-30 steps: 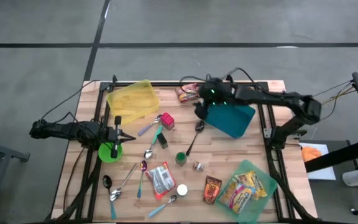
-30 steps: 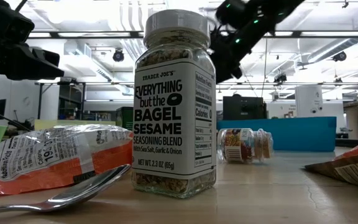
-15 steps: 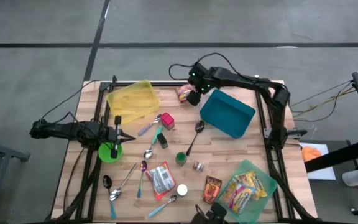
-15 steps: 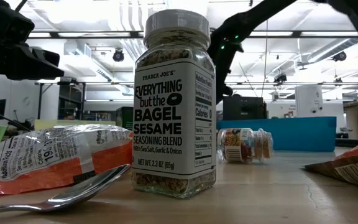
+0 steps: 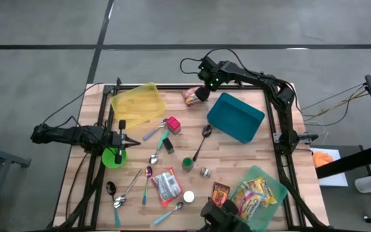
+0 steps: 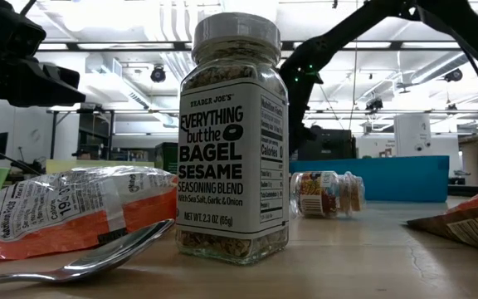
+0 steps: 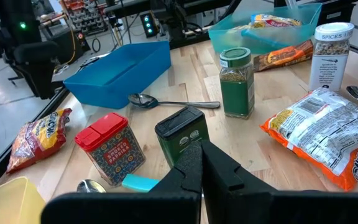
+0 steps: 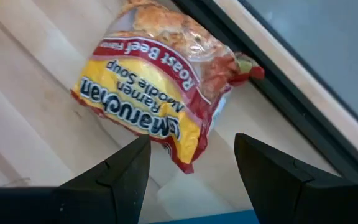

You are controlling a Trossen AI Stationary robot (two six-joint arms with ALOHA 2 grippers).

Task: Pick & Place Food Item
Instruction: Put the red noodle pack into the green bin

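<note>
A Maruchan ramen packet (image 8: pixel 160 93), yellow and orange, lies flat on the wood by the table's far edge (image 5: pixel 190 96). My right gripper (image 8: pixel 191 152) hangs open just above its right end (image 5: pixel 201 94), pointing steeply down, one finger on either side and touching nothing. In the low view its arm (image 6: pixel 304 91) shows behind the seasoning jar. My left gripper (image 5: pixel 126 138) waits shut at the table's left side (image 7: pixel 201 152), holding nothing.
A blue bin (image 5: pixel 236 117) sits right beside the ramen; a yellow bin (image 5: pixel 137 105) is at the far left. Spoons, spice jars, a red tin (image 5: pixel 173 124), snack packets and a green bin (image 5: pixel 260 193) of packets fill the middle and near side. The table's black frame rail (image 8: pixel 278 81) runs behind the ramen.
My right gripper has swung from over the blue bin's left corner toward the table's far edge, tipping to point more steeply down and sinking over the ramen packet. Its fingers have stayed open. The packet has not moved.
</note>
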